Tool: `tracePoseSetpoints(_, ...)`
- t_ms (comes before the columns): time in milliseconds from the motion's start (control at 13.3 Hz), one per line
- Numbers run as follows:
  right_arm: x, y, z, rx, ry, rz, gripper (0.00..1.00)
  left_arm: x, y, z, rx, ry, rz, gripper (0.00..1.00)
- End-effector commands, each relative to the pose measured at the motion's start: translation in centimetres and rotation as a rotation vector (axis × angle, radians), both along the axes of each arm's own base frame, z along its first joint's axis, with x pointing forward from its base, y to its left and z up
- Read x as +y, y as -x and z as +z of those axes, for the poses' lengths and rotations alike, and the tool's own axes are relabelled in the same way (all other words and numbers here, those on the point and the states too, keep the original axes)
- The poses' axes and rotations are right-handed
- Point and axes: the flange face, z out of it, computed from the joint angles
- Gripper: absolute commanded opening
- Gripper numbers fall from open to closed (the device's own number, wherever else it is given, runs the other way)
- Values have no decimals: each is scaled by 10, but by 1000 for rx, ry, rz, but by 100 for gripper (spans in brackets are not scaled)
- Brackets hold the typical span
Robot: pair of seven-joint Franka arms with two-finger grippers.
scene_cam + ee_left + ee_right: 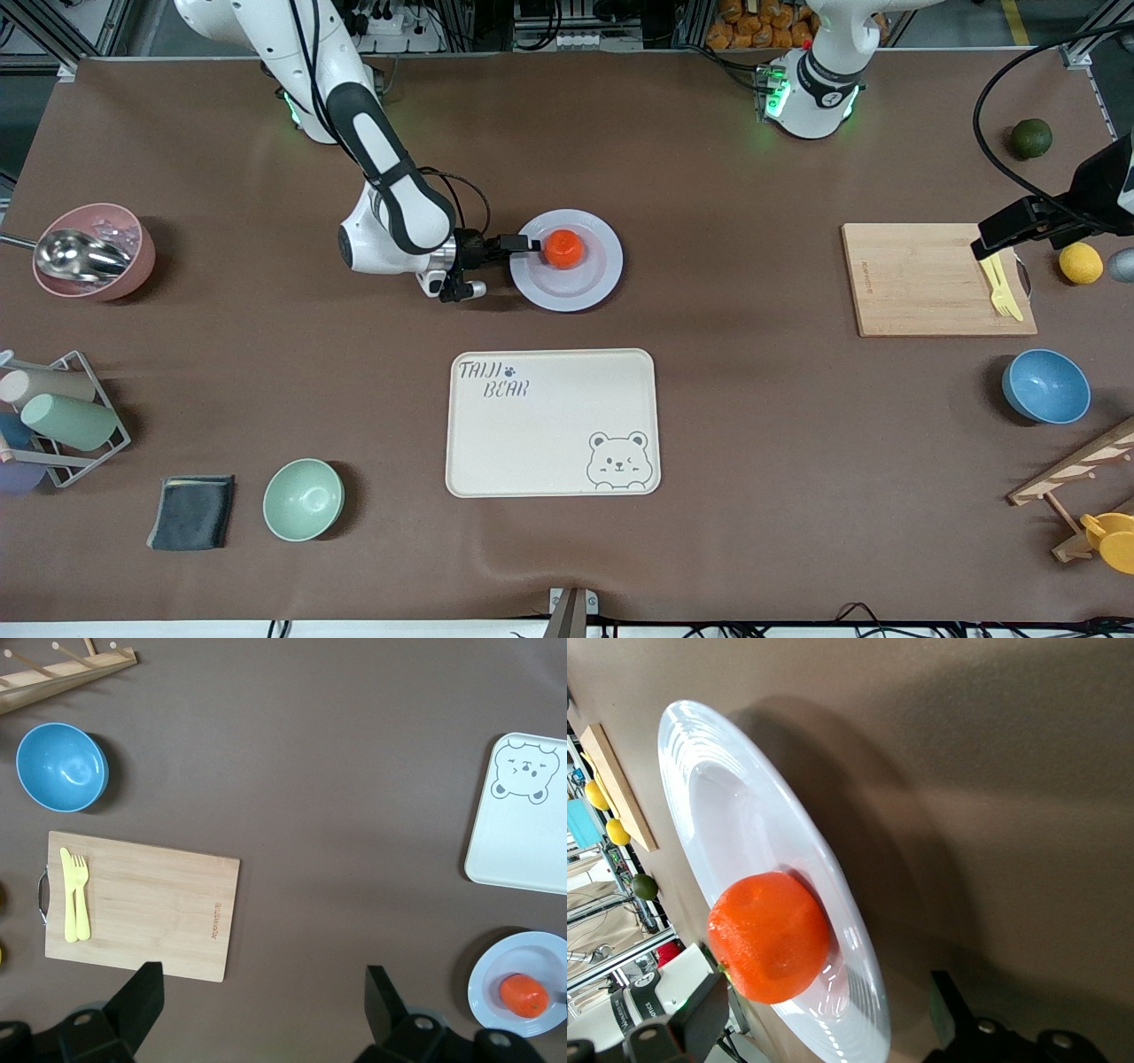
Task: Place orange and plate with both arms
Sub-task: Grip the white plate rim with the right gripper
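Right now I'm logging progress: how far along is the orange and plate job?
Done: the orange sits on the plate. In hand: the right gripper, jaws open, is at the plate's rim. Left: moving the plate; the left gripper waits over the cutting board.

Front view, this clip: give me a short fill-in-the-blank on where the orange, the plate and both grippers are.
1. The orange lies on the ____.
2. The right gripper, fingers open, is at the plate's ____.
3. The left gripper hangs open over the wooden ____, above the yellow fork and knife.
4. The bear-print tray lies ____ to the front camera than the plate.

Missing words: plate; rim; cutting board; nearer
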Motion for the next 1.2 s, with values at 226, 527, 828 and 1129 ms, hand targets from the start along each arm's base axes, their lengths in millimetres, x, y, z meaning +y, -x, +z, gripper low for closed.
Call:
tracePoseSetpoints(226, 2, 1, -4, -16, -7, -12, 91, -6, 6, 5, -12, -14, -32, 100)
tracePoseSetpoints(527, 3, 1, -3, -10, -16, -36, 0, -5, 7, 2, -4, -13, -29, 100)
tracePoseSetpoints(828, 2, 0, -3, -10, -16, -41, 0, -3, 6, 6, -13, -13, -27, 100)
tracePoseSetpoints(1129, 2, -1, -2, -6, -24, -60, 0, -1, 7, 3, -6, -14, -23, 100)
